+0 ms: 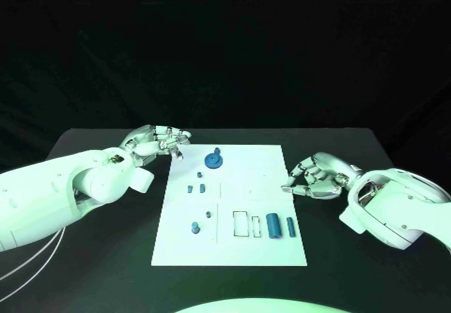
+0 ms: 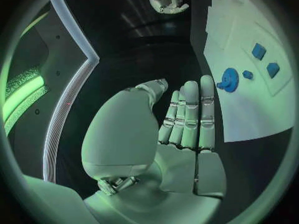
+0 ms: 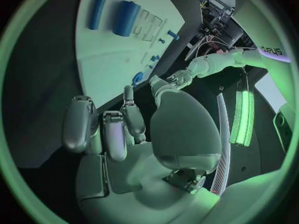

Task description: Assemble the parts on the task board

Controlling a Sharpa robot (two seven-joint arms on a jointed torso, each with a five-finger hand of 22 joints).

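Several blue parts [image 1: 274,225] lie scattered on the white task board [image 1: 249,251] at mid-tabletop [image 1: 94,274], a gear [image 1: 215,159] near its far edge. The left hand [image 1: 161,141] hovers beside that corner, fingers extended, empty. The right hand [image 1: 315,177], apparently curled on nothing, sits at the board's opposite edge.

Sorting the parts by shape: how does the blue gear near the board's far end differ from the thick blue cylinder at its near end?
The gear is a flat toothed disc with a raised hub; the thick cylinder is smooth and elongated. The gear lies near the left hand, the cylinder lies on its side beside a thinner cylinder. Both are blue and rest untouched on the task board.
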